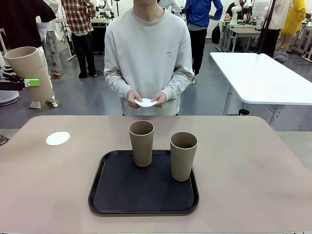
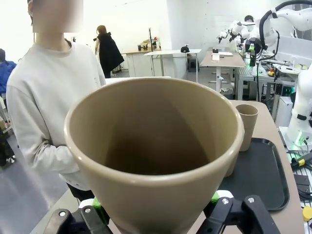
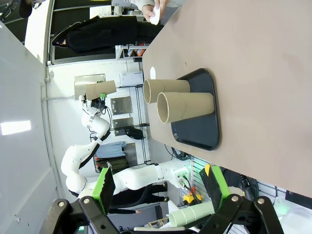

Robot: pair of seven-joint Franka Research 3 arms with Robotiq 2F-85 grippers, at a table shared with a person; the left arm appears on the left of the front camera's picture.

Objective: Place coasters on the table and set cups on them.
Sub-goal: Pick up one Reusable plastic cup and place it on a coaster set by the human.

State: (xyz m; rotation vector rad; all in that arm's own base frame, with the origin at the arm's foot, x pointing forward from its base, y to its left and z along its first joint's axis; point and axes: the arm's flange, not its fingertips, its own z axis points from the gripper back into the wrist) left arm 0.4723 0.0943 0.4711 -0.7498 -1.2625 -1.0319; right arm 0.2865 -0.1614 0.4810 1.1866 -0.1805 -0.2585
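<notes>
Holding one tall tan paper cup (image 1: 28,66) up in the air, far left of the black tray (image 1: 122,195), the left pincer (image 1: 33,82) squeezes its smooth sides. Two more cups (image 1: 141,142) (image 1: 183,155) stand up straight on the tray. A round white lacy coaster (image 1: 58,138) lies on the pink bench (image 1: 253,165), left of the tray. Behind the tray, a person's hands (image 1: 159,97) hold another coaster (image 1: 146,103). The right pincer (image 3: 161,187) is spread wide with nothing in it.

Matt paper cups (image 1: 141,142), smooth plastic tray (image 1: 122,191)
</notes>
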